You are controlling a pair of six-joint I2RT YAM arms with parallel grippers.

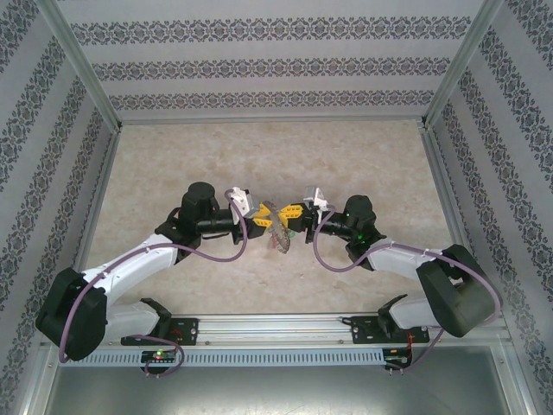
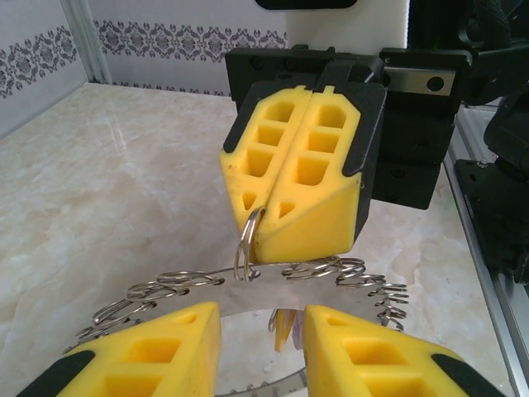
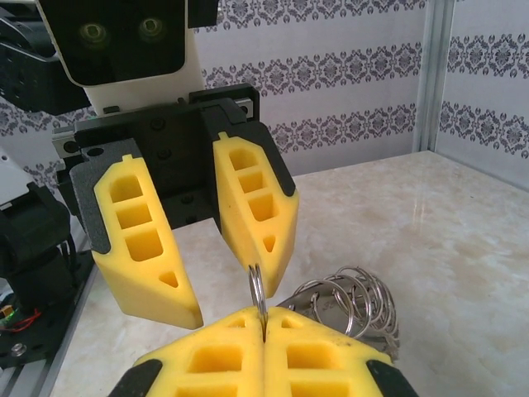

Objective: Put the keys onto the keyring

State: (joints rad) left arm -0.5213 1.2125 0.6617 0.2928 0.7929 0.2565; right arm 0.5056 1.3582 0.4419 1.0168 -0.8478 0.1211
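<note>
Fingers (image 2: 140, 356) of the left gripper (image 2: 263, 351) stand apart in the foreground of its wrist view, with a clear gap between them. Whether their pads touch anything cannot be told. In that gap hangs a small lilac-and-yellow tag (image 2: 285, 327), likely one of the keys, though its join to the ring is hidden. Just beyond, the keyring (image 1: 278, 229) sits between the two grippers at mid-table and appears lifted off the marble table (image 2: 99, 207), its silvery links (image 2: 165, 288) fanned along the rim. Farther on, the right gripper (image 2: 277, 219) is closed tight on one small link (image 2: 246, 240). That link stands on edge, its flat in line with the seam between the fingers.

From above, the hoop reads as a narrow tilted oval running from far-left to near-right. Being round, it has no true long axis.

The work looks to be mid-threading: a link is pinched ready, but no key is plainly seated on the ring. How many are already on cannot be told.
</note>
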